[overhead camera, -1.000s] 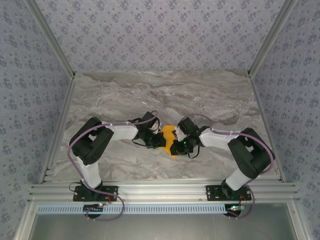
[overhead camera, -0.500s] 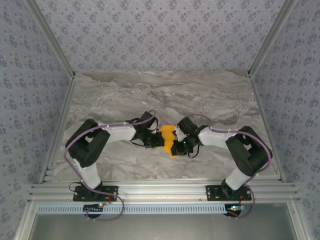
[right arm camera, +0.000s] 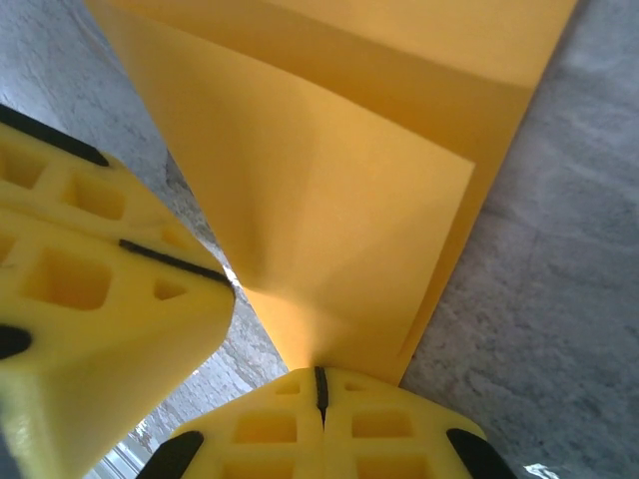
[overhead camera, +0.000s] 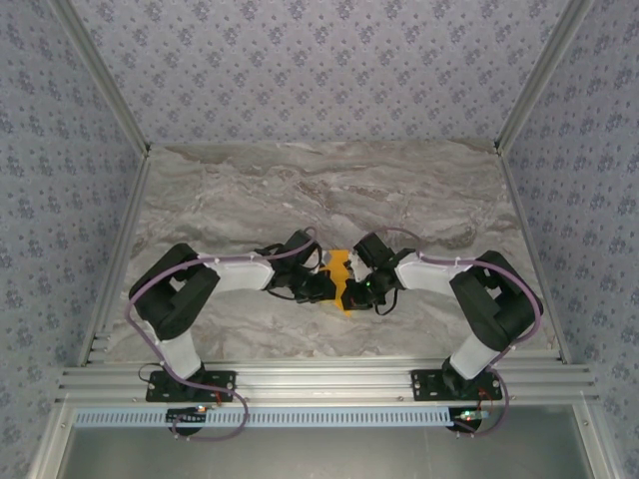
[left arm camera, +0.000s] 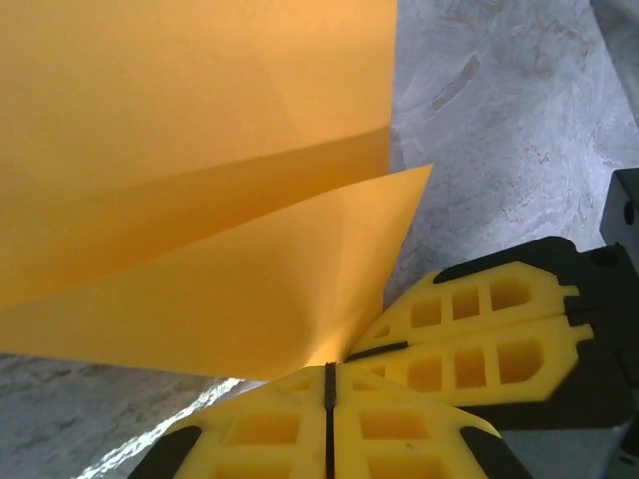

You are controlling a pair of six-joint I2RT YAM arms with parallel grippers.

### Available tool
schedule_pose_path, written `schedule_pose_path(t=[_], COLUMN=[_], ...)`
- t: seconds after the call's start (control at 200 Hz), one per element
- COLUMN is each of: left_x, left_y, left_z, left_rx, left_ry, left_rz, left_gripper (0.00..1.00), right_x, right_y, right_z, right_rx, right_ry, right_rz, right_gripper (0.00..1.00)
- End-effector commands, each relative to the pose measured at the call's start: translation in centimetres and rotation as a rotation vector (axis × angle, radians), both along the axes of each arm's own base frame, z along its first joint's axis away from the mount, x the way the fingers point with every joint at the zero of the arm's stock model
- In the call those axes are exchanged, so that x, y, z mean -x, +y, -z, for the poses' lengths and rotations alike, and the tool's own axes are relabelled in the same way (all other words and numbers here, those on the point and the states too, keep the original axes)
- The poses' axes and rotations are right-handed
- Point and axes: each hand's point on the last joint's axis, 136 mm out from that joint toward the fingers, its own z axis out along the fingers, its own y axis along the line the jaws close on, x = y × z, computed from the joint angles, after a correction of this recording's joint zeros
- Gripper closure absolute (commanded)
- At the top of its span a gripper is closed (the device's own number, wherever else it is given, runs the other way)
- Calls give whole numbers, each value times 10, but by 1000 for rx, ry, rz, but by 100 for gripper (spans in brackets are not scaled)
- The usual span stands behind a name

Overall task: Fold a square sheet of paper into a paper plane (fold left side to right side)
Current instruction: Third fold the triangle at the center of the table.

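Note:
The square sheet of paper (overhead camera: 340,265) is orange-yellow, partly folded, and held on the marble table (overhead camera: 329,190) by both grippers. My left gripper (overhead camera: 322,286) is shut on a corner of the lifted flap; in the left wrist view the sheet (left arm camera: 200,150) rises from its closed fingertips (left arm camera: 329,371). My right gripper (overhead camera: 351,288) is shut on the near edge of the sheet (right arm camera: 339,190), which runs up from its tip (right arm camera: 319,377). The two grippers almost touch: the right one's fingers (left arm camera: 479,334) appear in the left wrist view and the left one's fingers (right arm camera: 90,299) in the right wrist view.
An aluminium rail (overhead camera: 319,379) runs along the near table edge under the arm bases. Slanted frame posts (overhead camera: 100,75) and patterned walls close in the sides and back. Bare marble (overhead camera: 329,190) lies beyond the grippers.
The left arm has shifted slightly toward the near side. The visible orange patch has become narrower. The right gripper has stayed nearly still.

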Motion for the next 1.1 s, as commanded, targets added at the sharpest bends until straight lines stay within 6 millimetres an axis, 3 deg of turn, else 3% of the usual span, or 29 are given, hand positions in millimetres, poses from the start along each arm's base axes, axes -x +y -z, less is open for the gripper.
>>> schedule_pose_path(t=[0.0,0.185,0.485,1.094], left_x=[1,0,-3,-52], left_y=[-6,-3,31,97], left_z=[6,17,50,55], left_rx=[13,-21,-231,-368], left_ry=[18,16,-2,-58], left_rz=[4,-4,-22,-111], left_gripper=[93,93,94,95], right_x=[13,15,19,25], right_y=[-37,-37,-45,-50], right_z=[40,41,43,43], right_rx=[211,224,270,287], right_ry=[41,46,55,67], right_rz=[9,-3,-21,-33], right_gripper=[98,98,98,98])
